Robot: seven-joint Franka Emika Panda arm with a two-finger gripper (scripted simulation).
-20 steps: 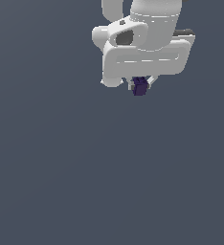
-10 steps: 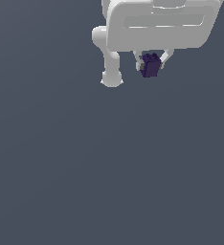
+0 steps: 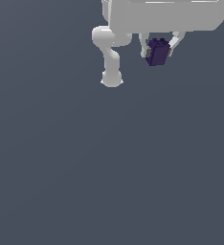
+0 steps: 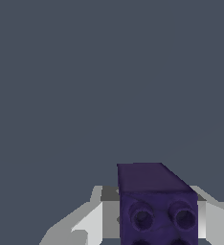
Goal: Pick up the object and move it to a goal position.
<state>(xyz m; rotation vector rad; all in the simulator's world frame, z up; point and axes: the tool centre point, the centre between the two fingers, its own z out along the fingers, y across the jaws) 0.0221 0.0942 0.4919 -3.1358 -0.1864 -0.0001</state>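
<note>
The object (image 3: 157,52) is a small dark purple studded block, held up off the grey floor near the top of the exterior view. My white gripper (image 3: 159,49) is shut on it, one finger on each side, and my wrist body fills the frame's top edge above it. In the wrist view the object (image 4: 154,203) sits close to the camera, two round studs facing the lens, with the white fingers (image 4: 92,222) flanking it. No goal marker shows in either view.
The arm's white base and lower link (image 3: 110,60) stand on the floor to the exterior view's left of the block. Plain grey floor (image 3: 109,167) lies all around.
My gripper, still holding the block, has shifted toward the exterior view's right and grown larger in the frame. The arm's lower link has come into fuller view.
</note>
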